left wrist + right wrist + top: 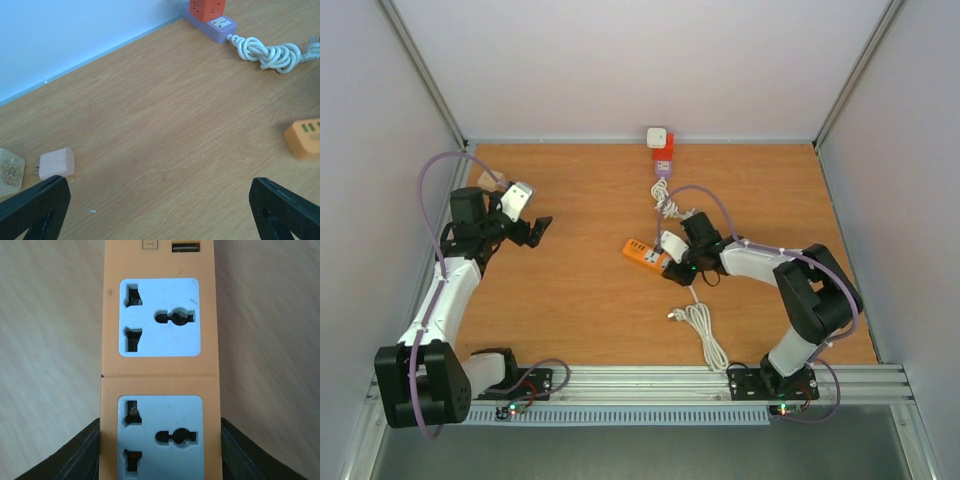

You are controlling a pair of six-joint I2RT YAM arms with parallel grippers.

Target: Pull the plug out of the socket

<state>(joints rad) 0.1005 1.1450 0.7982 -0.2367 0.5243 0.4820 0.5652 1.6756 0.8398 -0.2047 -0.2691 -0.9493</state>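
Over the orange socket strip point(160, 375), the right wrist view alone shows two empty sockets; the left wrist view makes out a pink plug point(56, 163) lying loose, well apart from that strip. Wooden counter point(570, 300), white walls point(620, 60). Right jaws clamp the strip's sides; left jaws gape wide, empty.

Orange on wood grain
An orange plastic power strip point(160, 375) with pale bluish socket faces; light-brown wood-grain tabletop point(150, 110); lilac plastic power strip point(216, 25); white knotted cable point(267, 52).
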